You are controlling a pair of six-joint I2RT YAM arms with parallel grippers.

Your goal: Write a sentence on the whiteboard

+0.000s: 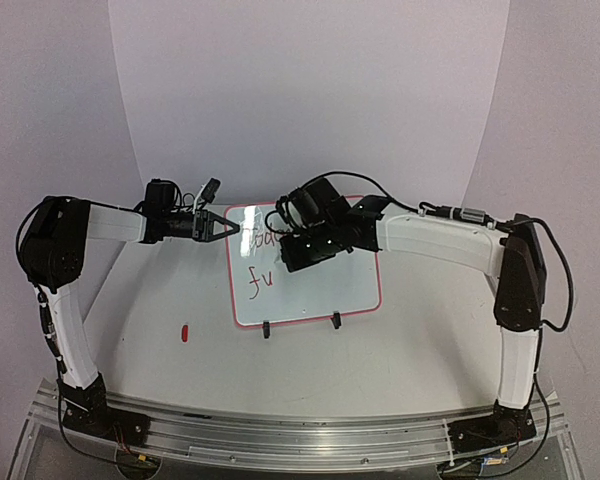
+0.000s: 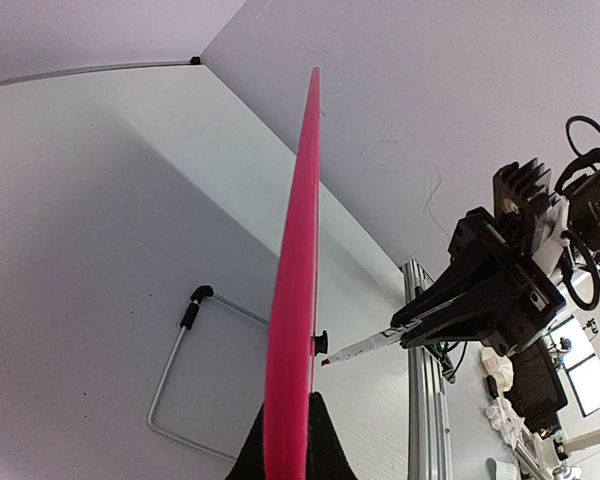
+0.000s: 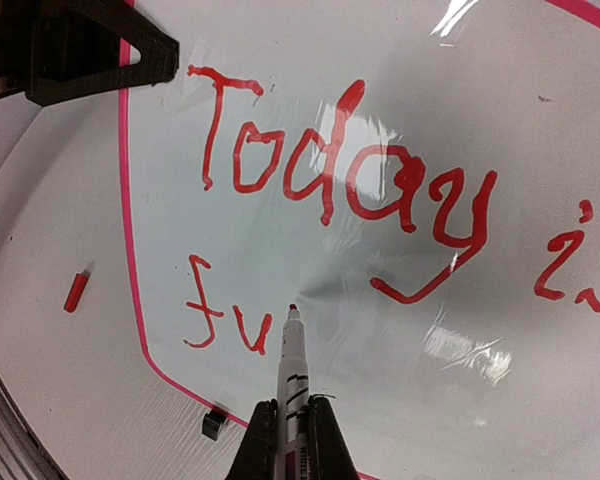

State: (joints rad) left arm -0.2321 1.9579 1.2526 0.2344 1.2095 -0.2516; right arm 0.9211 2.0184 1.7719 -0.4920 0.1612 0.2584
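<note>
Whiteboard (image 1: 320, 290) sits mid-table between the two arms, long side toward the bases. Thin pink-red frame; two black clip feet (image 1: 266, 328) on its near edge. Propped up, not flat.

Left gripper (image 1: 228, 228) is at the board's far-left corner. The left wrist view shows the frame edge-on, running between the fingers, which are pinched on it.

Right gripper (image 3: 292, 405) is over the board's upper left area, fingers clamped on a marker (image 3: 291, 360). The white barrel sticks out past the fingertips, red tip pointing at the board face. The tip is just right of the last letter, very close to the surface; contact not certain.

Sentence (image 3: 330, 170) so far, in red: top line "Today is", the "is" running out at the right edge of the right wrist view. Second line, below and left: "fu" only.

Small red piece (image 1: 184, 332) lies on the table (image 1: 160, 300), left of the board and apart from it.
</note>
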